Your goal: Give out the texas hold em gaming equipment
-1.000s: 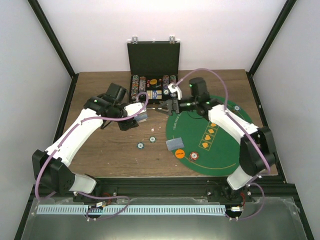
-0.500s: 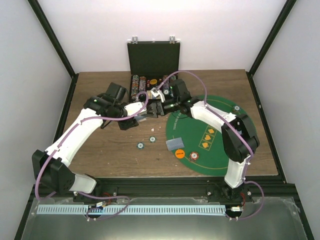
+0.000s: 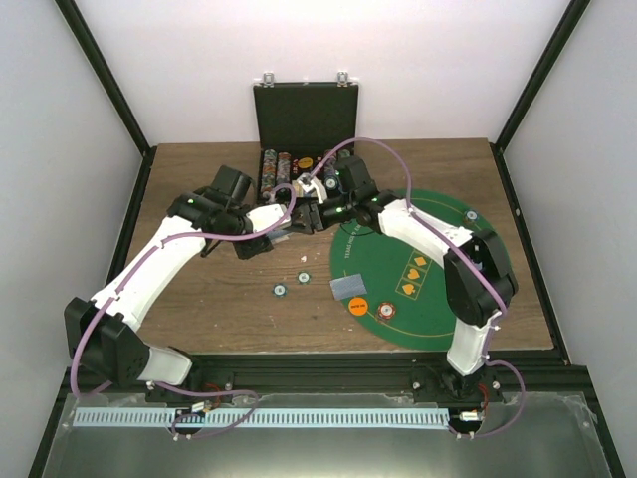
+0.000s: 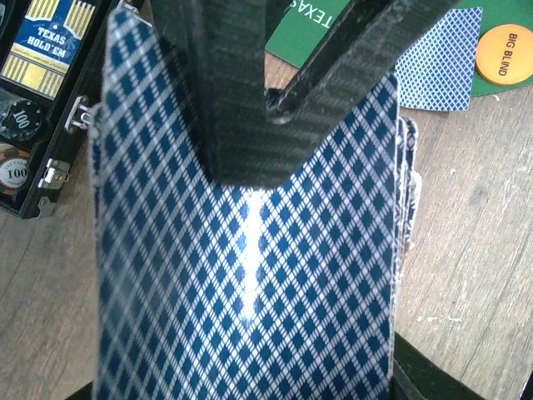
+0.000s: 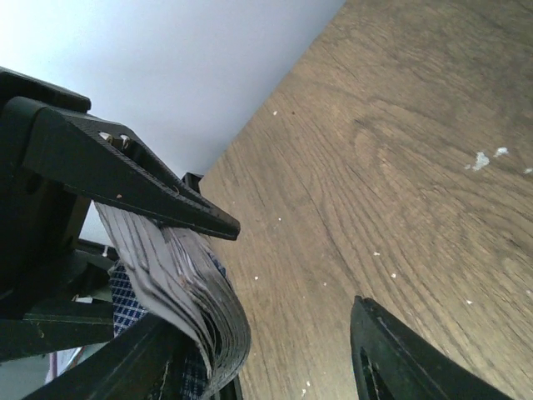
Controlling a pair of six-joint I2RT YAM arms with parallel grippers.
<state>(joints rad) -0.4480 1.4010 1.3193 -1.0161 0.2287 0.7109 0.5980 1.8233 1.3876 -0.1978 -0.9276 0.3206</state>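
Tightly in the left pincer (image 3: 283, 229) — a thick, diamond-patterned blue deck (image 4: 250, 292).

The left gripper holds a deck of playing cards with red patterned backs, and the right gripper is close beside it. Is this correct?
Not fully. The left gripper does hold the deck of playing cards, but their backs are blue with a white diamond pattern, not red, as the left wrist view shows. The right gripper is close beside it.
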